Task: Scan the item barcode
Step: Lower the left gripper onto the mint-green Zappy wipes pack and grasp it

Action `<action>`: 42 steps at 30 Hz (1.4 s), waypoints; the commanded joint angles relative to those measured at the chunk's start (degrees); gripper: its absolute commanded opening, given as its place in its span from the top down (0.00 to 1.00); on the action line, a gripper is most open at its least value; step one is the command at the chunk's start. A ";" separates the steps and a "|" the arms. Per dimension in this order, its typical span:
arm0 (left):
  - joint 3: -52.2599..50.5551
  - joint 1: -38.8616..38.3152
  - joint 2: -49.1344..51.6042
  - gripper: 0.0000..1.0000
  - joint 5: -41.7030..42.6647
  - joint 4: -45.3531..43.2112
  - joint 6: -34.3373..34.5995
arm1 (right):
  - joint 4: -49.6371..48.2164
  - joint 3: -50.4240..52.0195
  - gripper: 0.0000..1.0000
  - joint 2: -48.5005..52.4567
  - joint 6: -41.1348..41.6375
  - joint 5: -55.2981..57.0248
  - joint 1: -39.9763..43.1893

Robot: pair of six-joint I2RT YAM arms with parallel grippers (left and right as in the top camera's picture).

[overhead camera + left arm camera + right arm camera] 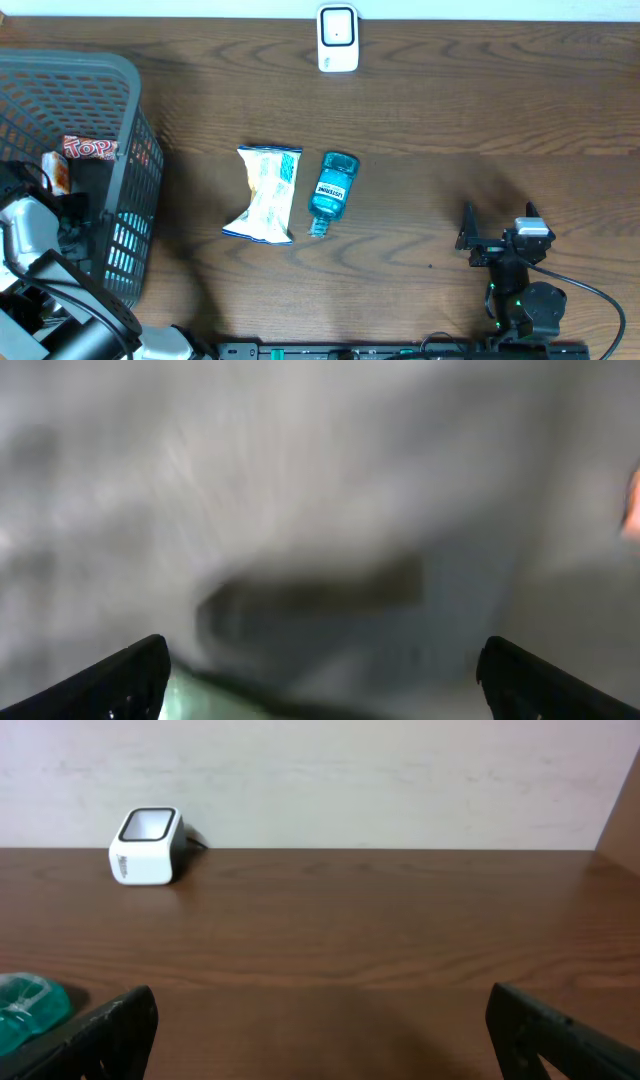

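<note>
With left tool (322, 672) and right tool (320, 1012) both wide, the mouthwash bottle (330, 188) looks rigid, light and slick, so pinch across its middle.

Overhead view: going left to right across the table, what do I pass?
basket → snack bag → blue bottle → right gripper. The scanner sits in line with the bottle, so it has no clear place in the order.

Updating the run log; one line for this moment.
left hand open, at basket | right hand open, empty | snack bag, mouthwash bottle on table | scanner at far edge
</note>
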State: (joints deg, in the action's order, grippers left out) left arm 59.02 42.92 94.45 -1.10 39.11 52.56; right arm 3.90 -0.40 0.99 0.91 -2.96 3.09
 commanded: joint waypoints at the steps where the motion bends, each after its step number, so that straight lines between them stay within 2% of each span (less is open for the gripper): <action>1: 1.36 -0.13 -0.28 0.02 11.19 5.14 6.67 | 0.22 0.09 0.01 -0.24 0.76 0.24 0.20; 3: 1.36 -0.13 -0.28 0.02 11.91 7.89 12.83 | 0.22 0.09 0.01 -0.24 0.76 0.24 0.20; 5: 1.31 -0.13 -0.28 0.02 11.89 8.70 15.78 | 0.22 0.09 0.01 -0.24 0.76 0.24 0.20; 20: 0.81 -0.13 -0.24 0.02 12.17 9.64 17.03 | 0.22 0.09 0.01 -0.17 0.76 0.24 0.20; 27: 0.13 -0.13 -0.13 0.02 3.04 7.32 16.55 | 0.22 0.09 0.01 -0.17 0.76 0.24 0.20; 32: -3.52 -0.13 -0.09 0.02 0.39 0.17 16.46 | 0.20 0.09 0.01 -0.17 0.76 0.24 0.20; 38: -9.99 -0.13 -0.09 0.02 -0.07 -9.86 11.43 | 0.22 0.09 0.01 -0.17 0.76 0.24 0.20; 42: -7.19 0.76 -1.27 0.02 -0.42 -11.61 6.51 | 0.22 0.09 0.01 -0.17 0.76 0.24 0.20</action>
State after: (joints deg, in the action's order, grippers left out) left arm 51.94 42.76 91.59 -0.60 27.59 64.45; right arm 3.90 -0.40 0.99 0.91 -2.96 3.09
